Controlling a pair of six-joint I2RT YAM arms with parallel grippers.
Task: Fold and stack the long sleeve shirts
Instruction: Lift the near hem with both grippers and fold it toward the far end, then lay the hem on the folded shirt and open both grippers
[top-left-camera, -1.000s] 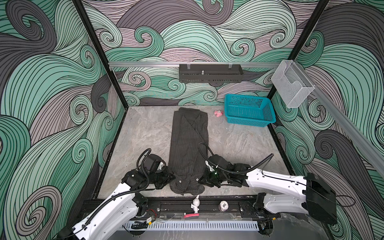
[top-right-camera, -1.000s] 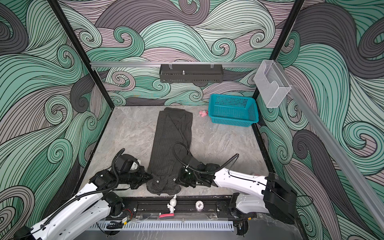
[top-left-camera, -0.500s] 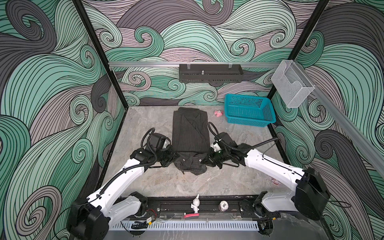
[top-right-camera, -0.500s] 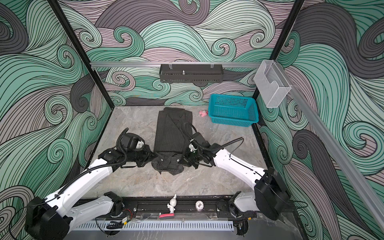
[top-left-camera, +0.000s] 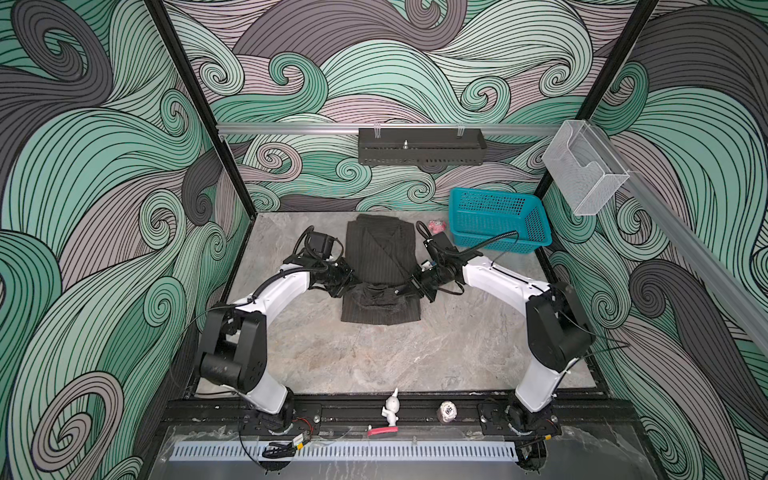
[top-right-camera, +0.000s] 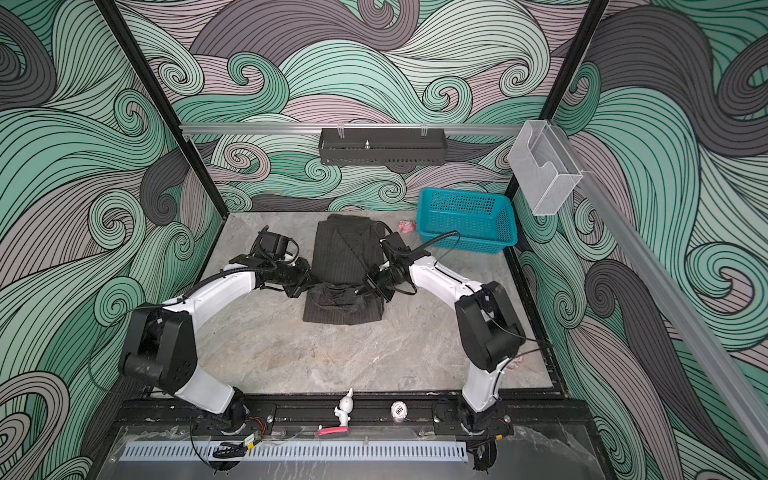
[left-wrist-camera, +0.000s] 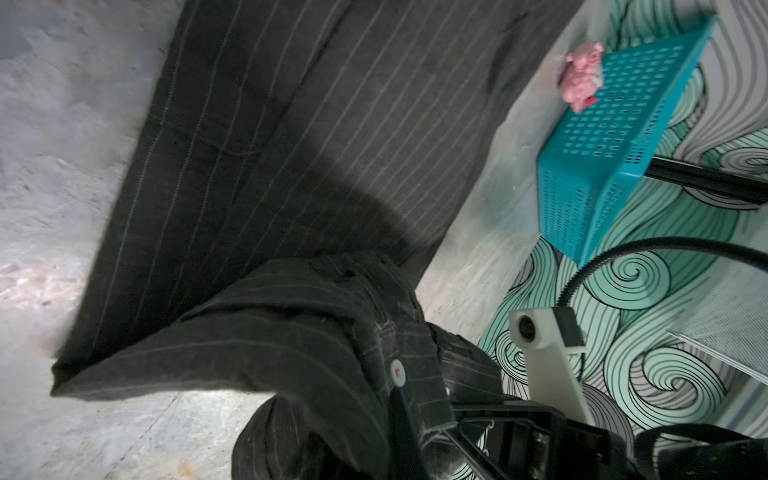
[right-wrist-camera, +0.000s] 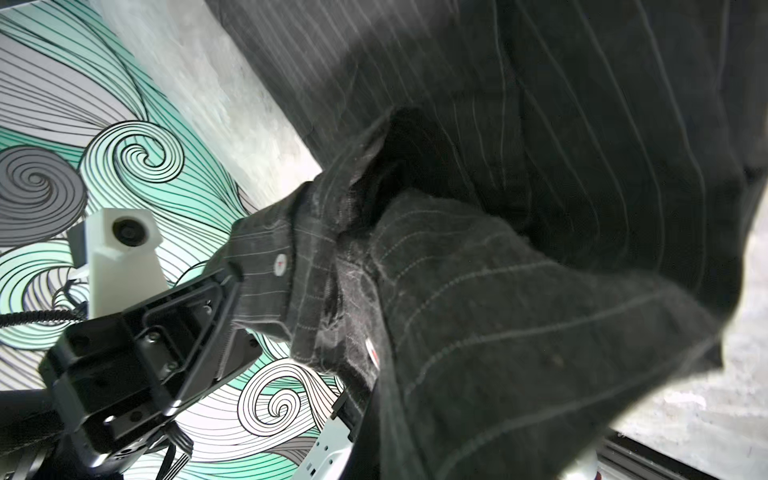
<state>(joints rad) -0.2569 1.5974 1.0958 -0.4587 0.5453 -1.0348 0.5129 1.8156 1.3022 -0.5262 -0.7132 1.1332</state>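
The long sleeve shirt (top-left-camera: 380, 253) is dark charcoal with thin pale pinstripes and lies lengthwise in the middle of the table in both top views (top-right-camera: 345, 253). Its near end is doubled back over the rest, and the fold (top-left-camera: 380, 313) rests on the table. My left gripper (top-left-camera: 347, 286) is shut on the left corner of that raised end. My right gripper (top-left-camera: 411, 286) is shut on the right corner. The edge sags between them. The left wrist view shows striped cloth (left-wrist-camera: 291, 166) draped over the finger (left-wrist-camera: 399, 399). Cloth (right-wrist-camera: 540, 166) likewise hides the right jaws.
A teal basket (top-left-camera: 496, 224) stands at the back right, with a small pink object (top-left-camera: 437, 225) beside it near the shirt's far end. A black rack (top-left-camera: 419, 145) and a clear holder (top-left-camera: 582, 170) hang on the walls. A white figurine (top-left-camera: 390, 409) stands on the front rail.
Both grippers have carried the shirt's near end from the front edge towards the back, doubling it over the far part. The shirt now covers about two thirds of its earlier length.
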